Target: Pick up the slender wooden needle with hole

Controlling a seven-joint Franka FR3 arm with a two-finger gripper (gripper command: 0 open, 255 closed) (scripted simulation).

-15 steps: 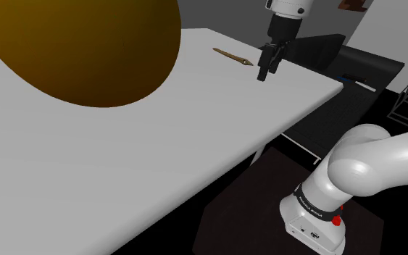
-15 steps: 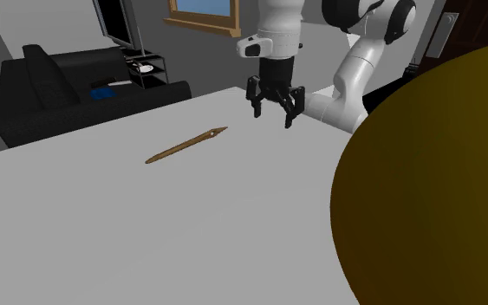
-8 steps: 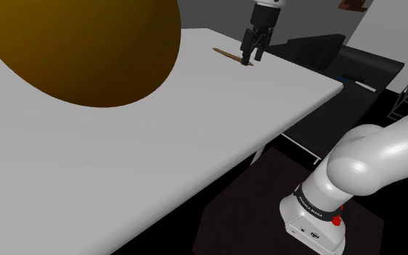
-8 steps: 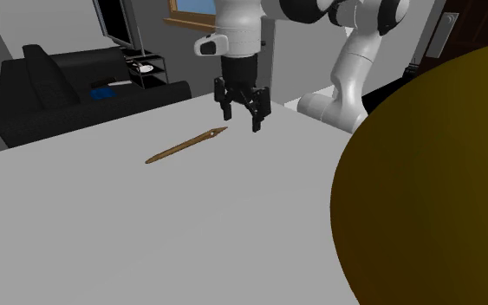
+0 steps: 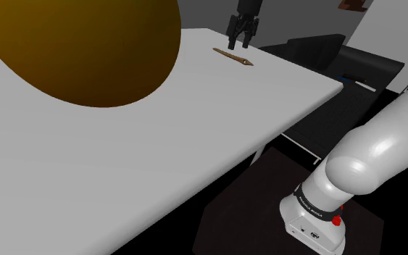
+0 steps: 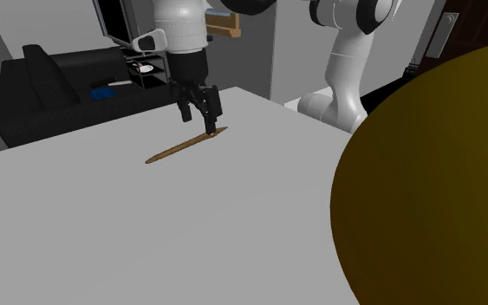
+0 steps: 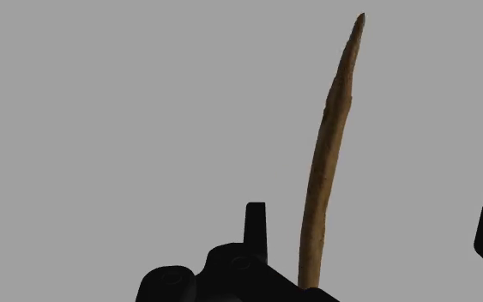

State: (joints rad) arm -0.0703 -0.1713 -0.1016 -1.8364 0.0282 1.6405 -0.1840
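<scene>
A slender brown wooden needle (image 5: 232, 57) lies flat on the white table (image 5: 159, 138), near its far corner. My black gripper (image 5: 238, 42) hangs just above the needle's thicker end, pointing down, fingers apart. From the second exterior view the gripper (image 6: 201, 119) is over the right end of the needle (image 6: 179, 148). Seen from the wrist, the needle (image 7: 327, 154) runs lengthwise between the open fingers, close to one fingertip (image 7: 255, 225) and untouched by either. The gripper (image 7: 373, 236) holds nothing.
A big ochre rounded object (image 5: 86, 43) covers the shoulder view's upper left and the second exterior view's right (image 6: 432, 191). A black sofa (image 6: 60, 95) stands beyond the table. The table's edge (image 5: 296, 119) drops toward the stand (image 5: 314, 217).
The gripper has travelled to the shoulder view's left and farther out over the table, from beside the needle's tip to right above the needle. It stayed open. The needle has not moved.
</scene>
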